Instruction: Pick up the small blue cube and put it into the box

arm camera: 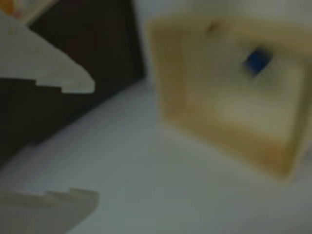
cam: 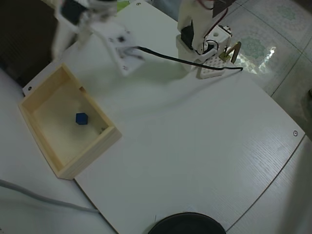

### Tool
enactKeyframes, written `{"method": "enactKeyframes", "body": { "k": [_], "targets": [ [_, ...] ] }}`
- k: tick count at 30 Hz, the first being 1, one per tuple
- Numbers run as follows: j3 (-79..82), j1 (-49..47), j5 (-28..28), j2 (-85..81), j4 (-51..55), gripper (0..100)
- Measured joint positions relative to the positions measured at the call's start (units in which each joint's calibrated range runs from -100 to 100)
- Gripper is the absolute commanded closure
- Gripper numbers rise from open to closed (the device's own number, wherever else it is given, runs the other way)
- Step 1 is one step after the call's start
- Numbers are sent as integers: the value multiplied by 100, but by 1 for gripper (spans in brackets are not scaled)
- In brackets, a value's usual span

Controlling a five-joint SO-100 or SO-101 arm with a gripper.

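In the wrist view, the white two-finger gripper (arm camera: 90,141) enters from the left edge. Its two pale toothed fingers (arm camera: 58,73) are spread wide apart with nothing between them, so it is released and empty. The view is blurred.

In the overhead view the gripper (cam: 61,36) is also smeared by blur at the top left, hanging above the table just beyond the far end of the box. The white arm (cam: 117,46) slants up and left from its base (cam: 195,39) at the top centre, with a black cable (cam: 185,59) trailing along it.

The small bright-blue cube (cam: 81,118) sits inside the shallow rectangular pale-wood box (cam: 92,151), resting on the floor near the middle, clear of all four walls. Being a cube, it has no long axis; its edges look turned slightly against the box walls. The box lies diagonally at the left of the white wood-grain table (cam: 195,146), long side running upper left to lower right. It holds nothing but the cube.

A small white perforated block (cam: 210,72) stands beside the arm's base.
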Motion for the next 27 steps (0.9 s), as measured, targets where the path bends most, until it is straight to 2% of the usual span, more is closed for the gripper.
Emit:
{"method": "enactKeyframes", "body": {
  "k": [13,19,24,27],
  "targets": [
    [3946,-936,-5,-2666,-136,80],
    [6109,-921,-5,-3986,-1032,80],
    [8172,-906,-26,-5383,-2277,80],
    [9385,-906,-237,-6390,-3019,80]
  ]
}}
